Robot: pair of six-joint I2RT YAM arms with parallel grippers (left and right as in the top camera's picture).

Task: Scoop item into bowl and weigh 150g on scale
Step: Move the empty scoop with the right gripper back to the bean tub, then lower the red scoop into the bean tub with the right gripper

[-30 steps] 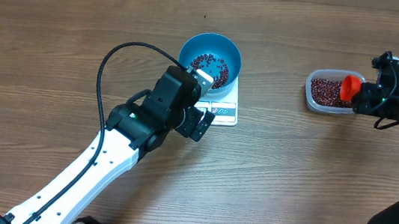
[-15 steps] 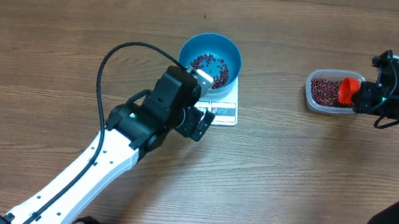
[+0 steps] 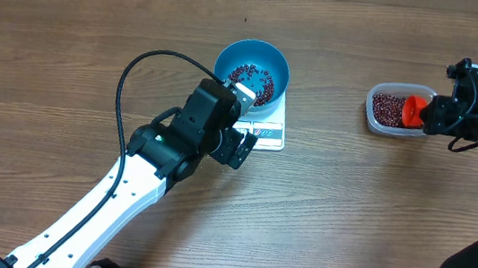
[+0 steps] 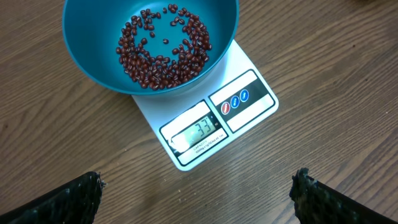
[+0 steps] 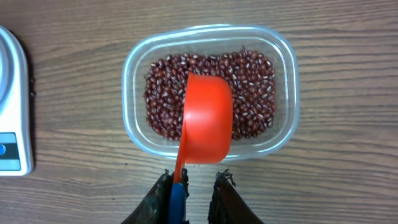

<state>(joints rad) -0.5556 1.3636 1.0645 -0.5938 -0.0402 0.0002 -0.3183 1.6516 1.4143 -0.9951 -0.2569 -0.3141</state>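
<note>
The blue bowl (image 3: pixel 230 56) (image 4: pixel 93 62) stands on the white scale (image 3: pixel 270 130) (image 4: pixel 249 118) and holds a thin layer of maroon beans (image 4: pixel 163 50). The display reads 33. My left gripper (image 4: pixel 198 193) hovers open just in front of the scale, nothing between its fingers. At the right, more beans (image 5: pixel 252 81) fill a clear tub (image 5: pixel 283 56) (image 3: pixel 377 97). An orange scoop (image 5: pixel 206 121) (image 3: pixel 415 109) is tipped on its side over them. Its blue-tipped handle leans on one finger of my right gripper (image 5: pixel 193 179), with a gap to the other finger.
The scale's corner (image 5: pixel 12 112) shows at the left edge of the right wrist view. A black cable (image 3: pixel 134 68) loops above the left arm. Wooden tabletop (image 3: pixel 70 34) stretches around both stations.
The scoop has shifted slightly down and left over the tub. The right jaws have parted a little from its handle. The left arm, bowl and scale are unchanged.
</note>
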